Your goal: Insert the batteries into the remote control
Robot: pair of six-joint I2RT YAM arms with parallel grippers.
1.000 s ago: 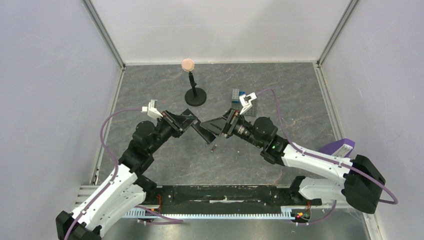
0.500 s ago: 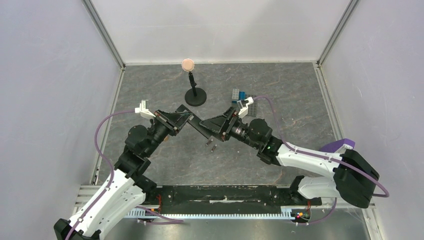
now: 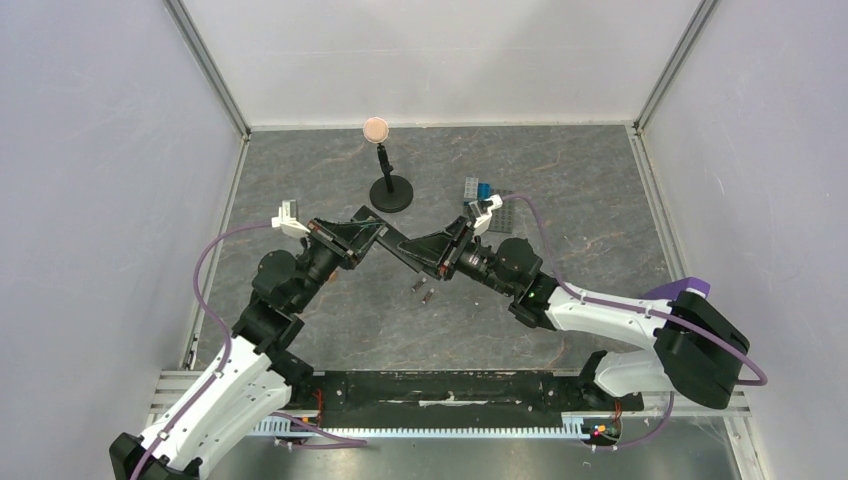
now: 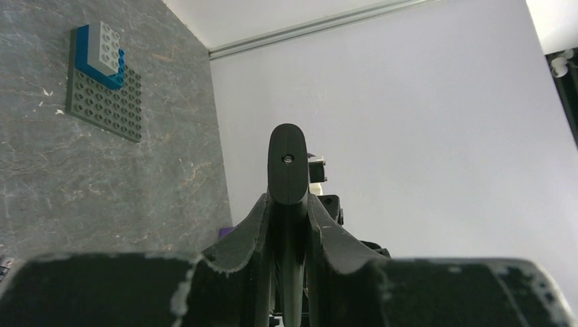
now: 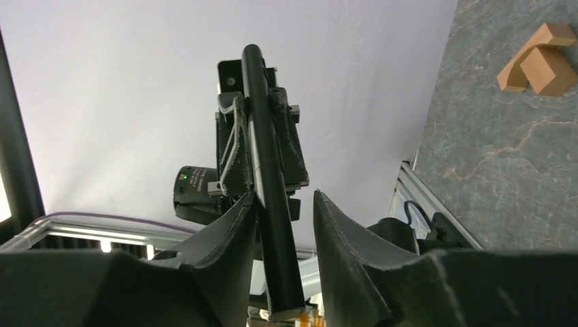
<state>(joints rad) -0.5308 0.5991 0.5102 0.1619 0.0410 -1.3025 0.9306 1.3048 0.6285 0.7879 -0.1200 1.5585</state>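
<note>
My left gripper (image 3: 362, 234) is shut on one end of the remote control (image 3: 396, 246), a slim black bar held above the table's middle. In the left wrist view the remote's (image 4: 287, 163) rounded end sticks out past the clamped left gripper (image 4: 287, 199). My right gripper (image 3: 428, 256) straddles the other end. Seen from the right wrist, the remote (image 5: 267, 177) rests against one finger (image 5: 232, 225) of the right gripper (image 5: 284, 196), and a gap separates it from the other finger. Two batteries (image 3: 420, 291) lie on the table below.
A grey studded baseplate with blue and grey bricks (image 3: 489, 199) lies behind the right gripper, also in the left wrist view (image 4: 102, 95). A black stand with a round pink top (image 3: 389, 190) stands at the back. Wooden blocks (image 5: 538, 58) show in the right wrist view.
The right gripper has slid left over the remote's free end and its jaws have narrowed around it. The left arm shifted slightly, still clamped on the remote.
</note>
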